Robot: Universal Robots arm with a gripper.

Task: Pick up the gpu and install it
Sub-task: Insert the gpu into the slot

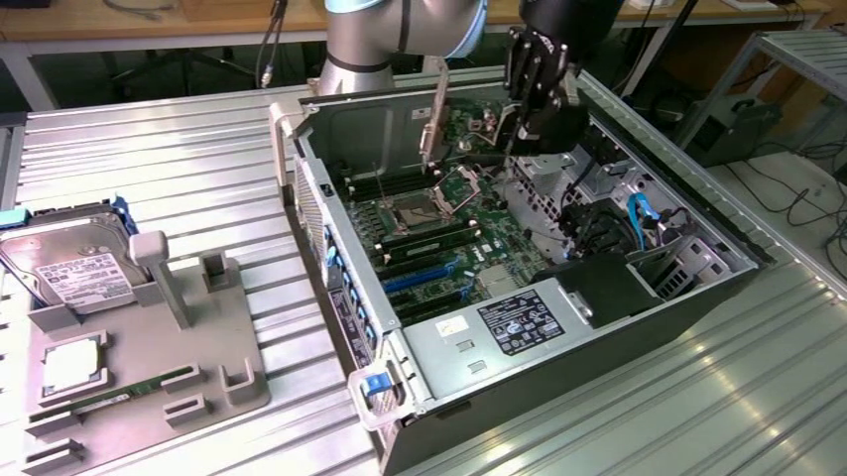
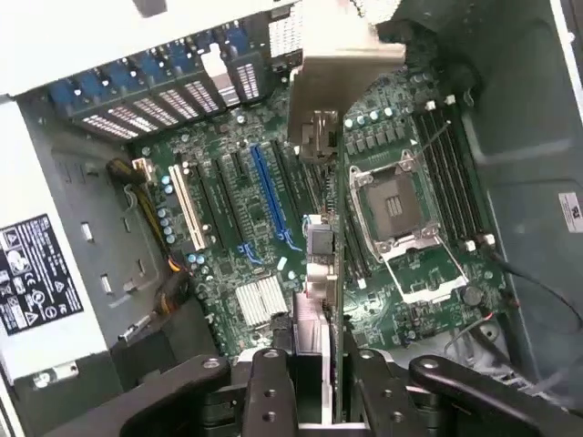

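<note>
From where I stand, the pincer hangs over the open computer case, pinching the gpu by one end. In the wrist view its dark fingers sit on either side of the thin card, pressed against it. The card is held edge-on, up in the air above the motherboard and not yet seated in any slot. Its pale metal bracket points away from the pincer, toward the back wall of the case.

Below the card in the wrist view lie the long blue slot and, on its other side, the bare processor socket – the card hovers roughly between the two.

Well apart from the case, toward the exterior view's left, a gray holder rests on the ribbed metal tabletop. It carries a silver hard drive with a white label and a slim green memory stick – both lying untouched in their places
</note>
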